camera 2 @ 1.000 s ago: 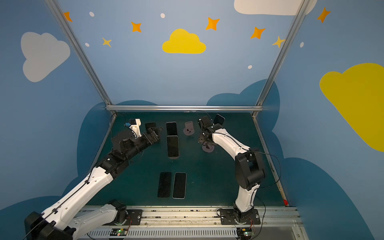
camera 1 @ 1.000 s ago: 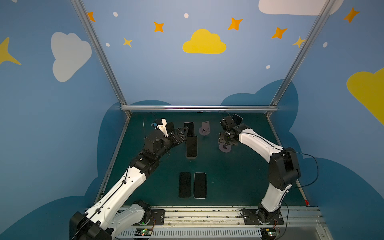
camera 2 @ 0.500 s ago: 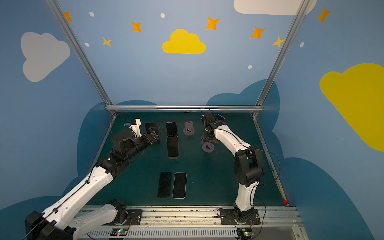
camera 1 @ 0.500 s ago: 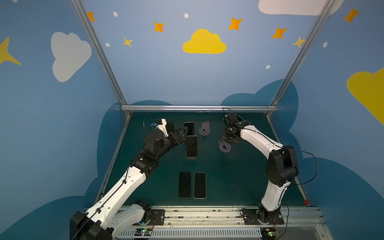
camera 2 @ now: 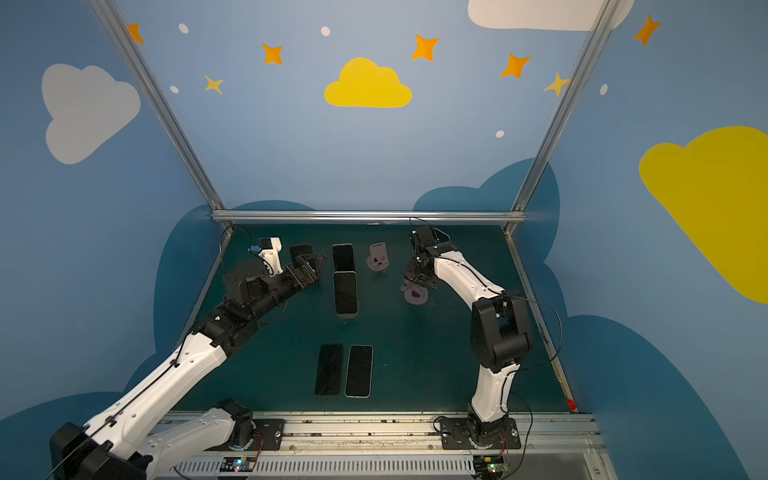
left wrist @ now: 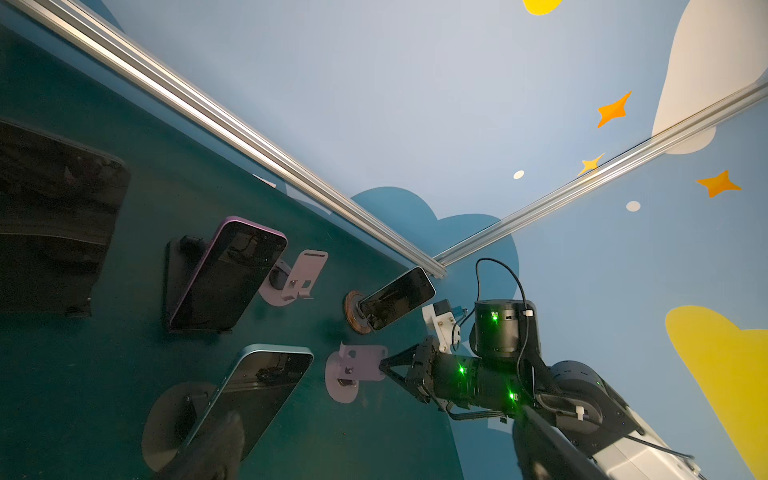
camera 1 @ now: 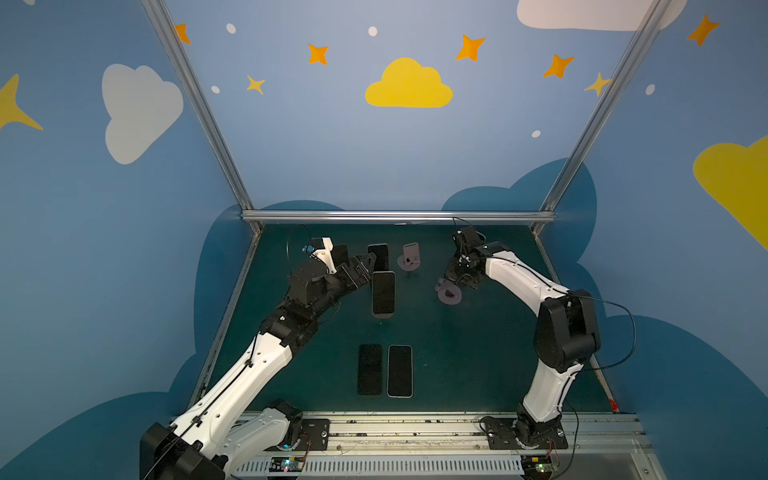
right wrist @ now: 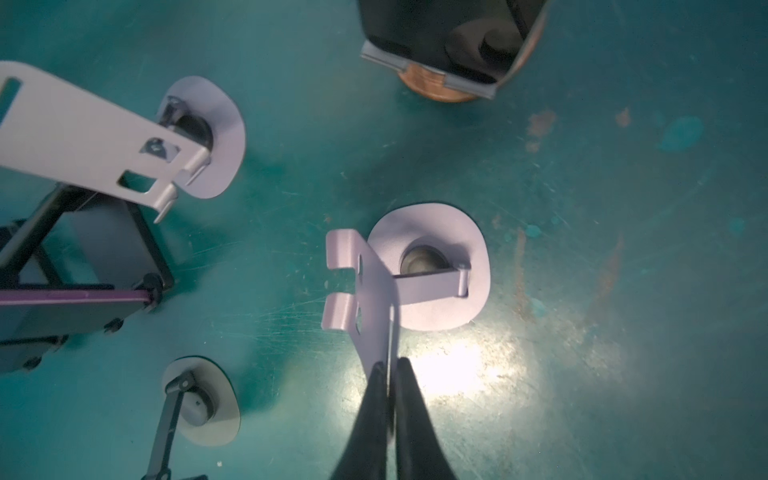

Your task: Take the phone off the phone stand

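The right arm (camera 1: 519,278) arches over mid-right of a top view (elbow high), its right gripper (right wrist: 390,368) pinching the backplate of the lilac stand (right wrist: 415,286); the left gripper (camera 1: 365,268) is splayed wide.

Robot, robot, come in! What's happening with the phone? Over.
Left gripper open beside phone. Right gripper shut on empty lilac stand. Phone on its stand; another phone close behind.

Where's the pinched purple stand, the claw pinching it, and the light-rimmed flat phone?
pinched stand (right wrist: 374,291): right wrist view, back plate.
right gripper (right wrist: 390,366): right wrist view, between fingertips.
light-rimmed flat phone (camera 1: 400,371): a top view, screen.
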